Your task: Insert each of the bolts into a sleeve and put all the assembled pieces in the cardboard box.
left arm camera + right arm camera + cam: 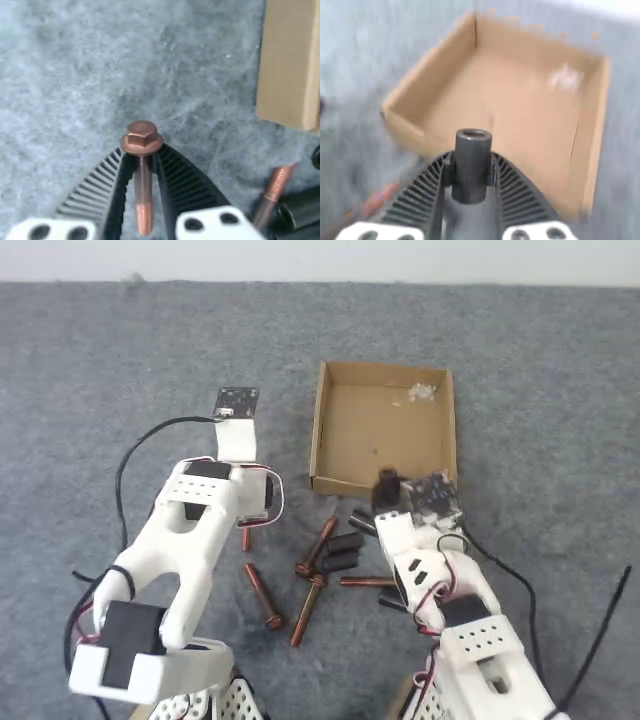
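In the left gripper (141, 156), clamped shut across the shank just under the hex head: a copper bolt (142, 137), head outward at the fingertips, threaded tip sticking out past the jaws on the far side from the wrist camera. In the right gripper (471, 162), likewise closed tight: a black sleeve (472, 150), open bore facing out, just short of the near wall of the cardboard box (530, 125). On the carpet between the two arms: more bolts (263, 595) and sleeves (343, 545), loose, some touching.

Probably metal, both of them: stiff, dense for their bulk, in no danger of crushing. Smooth and round, so likely slippery against the ribbed pads and prone to swivelling if pinched off-centre. Best taken on the bolt close below the head, with the thread left free. Best taken on the sleeve around mid-body, with the bore unobstructed. As held, fit for mating, with the tip clear of the claw. Likely to jam at the rim if tilted.
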Controlling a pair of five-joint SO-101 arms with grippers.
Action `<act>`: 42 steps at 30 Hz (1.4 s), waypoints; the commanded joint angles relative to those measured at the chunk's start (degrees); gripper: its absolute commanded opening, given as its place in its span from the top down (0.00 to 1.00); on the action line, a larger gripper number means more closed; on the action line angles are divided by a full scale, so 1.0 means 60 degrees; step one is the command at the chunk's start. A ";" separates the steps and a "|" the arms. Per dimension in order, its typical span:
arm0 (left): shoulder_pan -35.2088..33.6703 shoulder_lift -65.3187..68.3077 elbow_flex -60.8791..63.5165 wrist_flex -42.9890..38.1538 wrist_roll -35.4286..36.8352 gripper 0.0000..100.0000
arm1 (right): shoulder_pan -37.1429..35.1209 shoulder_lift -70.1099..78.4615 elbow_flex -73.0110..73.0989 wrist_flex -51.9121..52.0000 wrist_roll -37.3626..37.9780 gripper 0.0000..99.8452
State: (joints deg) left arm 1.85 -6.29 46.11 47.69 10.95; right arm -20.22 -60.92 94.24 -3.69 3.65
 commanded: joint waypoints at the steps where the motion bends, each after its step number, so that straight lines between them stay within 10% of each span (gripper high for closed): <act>1: -0.0059 -0.0601 -0.0066 -0.0161 -0.0073 0.99 | -0.0081 -0.0212 -0.0088 -0.1297 -0.0103 0.99; 18: -0.0059 -0.0601 -0.0051 -0.0161 -0.0088 0.99 | -0.0007 0.3201 -0.2916 -0.3773 -0.0073 0.99; 31: -0.0352 -0.0586 -0.0051 -0.0557 -0.0103 0.99 | 0.0125 1.0777 -0.4645 -0.9883 -0.0059 0.99; 42: -0.0601 -0.0586 -0.0051 -0.0821 -0.0088 0.99 | 0.0051 1.2271 -0.2315 -1.4337 -0.0088 0.99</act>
State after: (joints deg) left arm -1.67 -6.29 46.11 43.91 10.77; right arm -20.13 13.10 77.45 -83.52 3.56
